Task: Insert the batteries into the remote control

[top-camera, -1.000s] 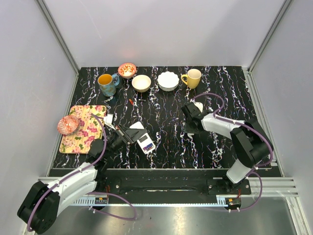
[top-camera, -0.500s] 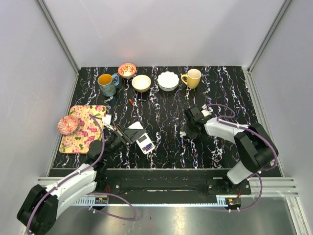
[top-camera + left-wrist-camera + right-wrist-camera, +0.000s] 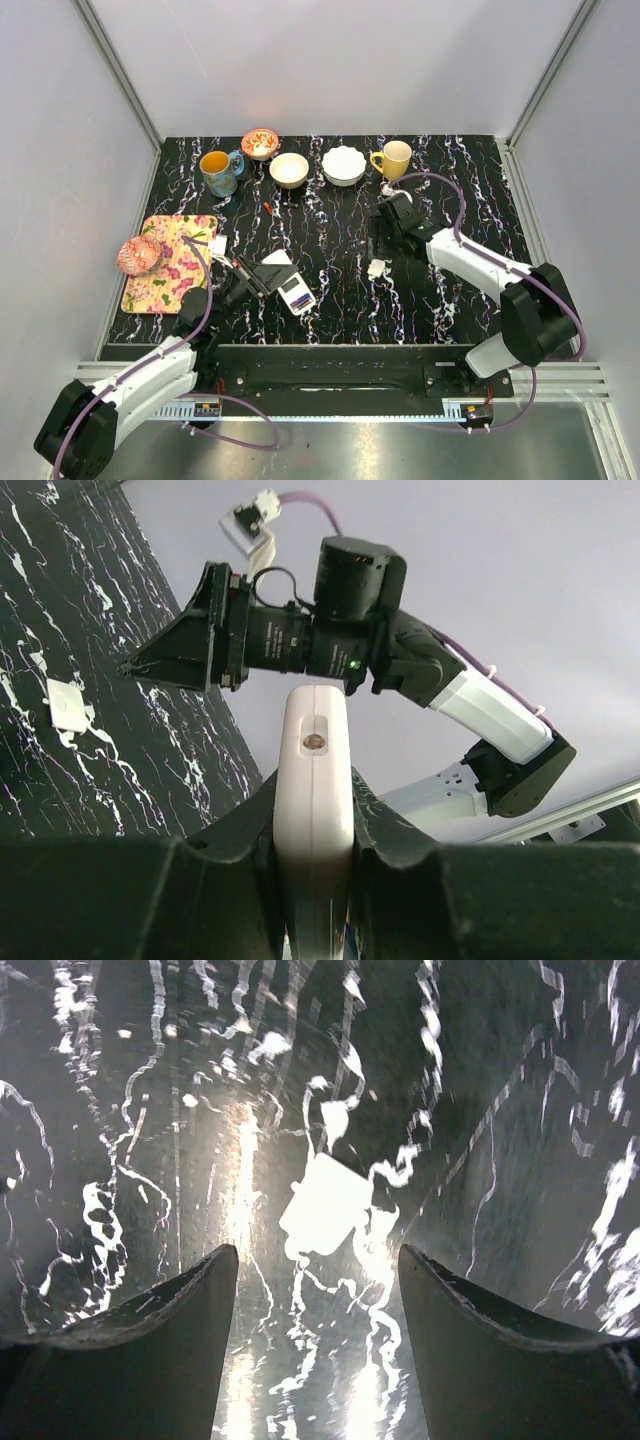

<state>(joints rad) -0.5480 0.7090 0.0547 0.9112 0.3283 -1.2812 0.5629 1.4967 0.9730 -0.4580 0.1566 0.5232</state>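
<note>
Left gripper (image 3: 313, 802) clenched the remote (image 3: 298, 292), its end aimed toward the bench's front edge, the right gripper (image 3: 315, 1260) spread empty over a white piece (image 3: 325, 1215).

Soft, even overhead light keeps the top view sharp, with faint shadows on the glossy black bench (image 3: 340, 240). In the right wrist view white glare streaks the blurred surface and the right tool (image 3: 318, 1252) is silhouetted.

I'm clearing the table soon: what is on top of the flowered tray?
One round pink patterned dish sits at the left edge of the flowered tray, partly overhanging it. Anything under the dish is covered.
</note>
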